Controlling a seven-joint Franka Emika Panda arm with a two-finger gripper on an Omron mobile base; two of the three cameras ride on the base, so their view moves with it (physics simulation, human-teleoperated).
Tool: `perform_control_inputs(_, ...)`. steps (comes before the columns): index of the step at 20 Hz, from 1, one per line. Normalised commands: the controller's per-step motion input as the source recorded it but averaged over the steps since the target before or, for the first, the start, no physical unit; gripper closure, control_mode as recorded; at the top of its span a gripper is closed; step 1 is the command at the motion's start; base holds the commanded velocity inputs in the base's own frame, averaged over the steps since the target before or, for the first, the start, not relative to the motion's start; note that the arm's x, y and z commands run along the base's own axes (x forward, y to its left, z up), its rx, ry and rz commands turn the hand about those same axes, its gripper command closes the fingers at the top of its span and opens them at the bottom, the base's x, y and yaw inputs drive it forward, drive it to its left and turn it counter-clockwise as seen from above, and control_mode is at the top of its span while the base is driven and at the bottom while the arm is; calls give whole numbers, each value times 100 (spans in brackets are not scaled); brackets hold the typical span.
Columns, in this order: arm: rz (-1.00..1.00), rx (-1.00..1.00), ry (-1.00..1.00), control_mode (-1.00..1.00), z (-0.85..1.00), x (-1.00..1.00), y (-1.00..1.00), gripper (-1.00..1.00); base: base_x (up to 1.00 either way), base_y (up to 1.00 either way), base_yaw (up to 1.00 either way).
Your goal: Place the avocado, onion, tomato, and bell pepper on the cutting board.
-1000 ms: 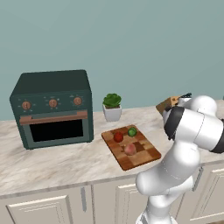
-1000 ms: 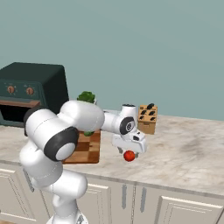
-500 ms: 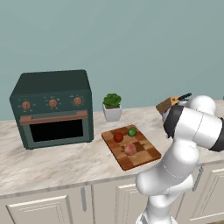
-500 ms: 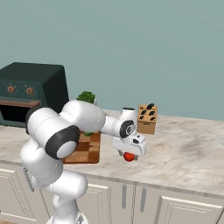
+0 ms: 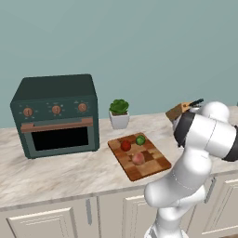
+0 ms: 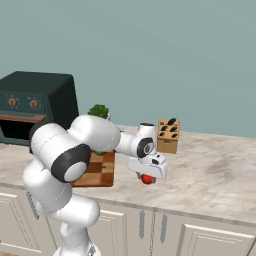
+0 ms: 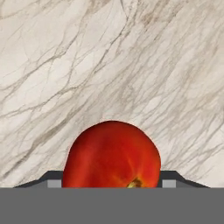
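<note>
My gripper [image 6: 146,175] points down over the counter right of the cutting board [image 6: 102,172], shut on a smooth red round vegetable [image 6: 146,179]. In the hand view that red vegetable [image 7: 111,157] sits between my gripper [image 7: 111,177] fingertips [image 7: 53,178], which press against its two sides. I cannot tell whether it is the tomato or the bell pepper. On the checkered cutting board [image 5: 160,162] lie the green avocado [image 5: 140,139], the pale onion [image 5: 138,159] and another red round one [image 5: 125,145].
A dark green toaster oven [image 5: 56,114] stands at the left of the marble counter [image 6: 215,170]. A potted plant [image 5: 119,113] stands behind the board. A wooden knife block [image 6: 168,135] stands near the wall behind my hand.
The fingers have closed in from wide open onto the red vegetable. The hand has come down lower over it, and the things on the board have stayed in place.
</note>
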Motion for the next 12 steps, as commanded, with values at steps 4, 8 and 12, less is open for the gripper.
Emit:
perform_control_inputs(4,0,-3,-10,-100,56,-23,41,100,0,0,0)
perform_control_inputs(8,0,-4,-5,-100,54,-13,61,100,0,0,0)
perform_control_inputs(12,0,-4,-2,-100,46,-1,66,100,0,0,0)
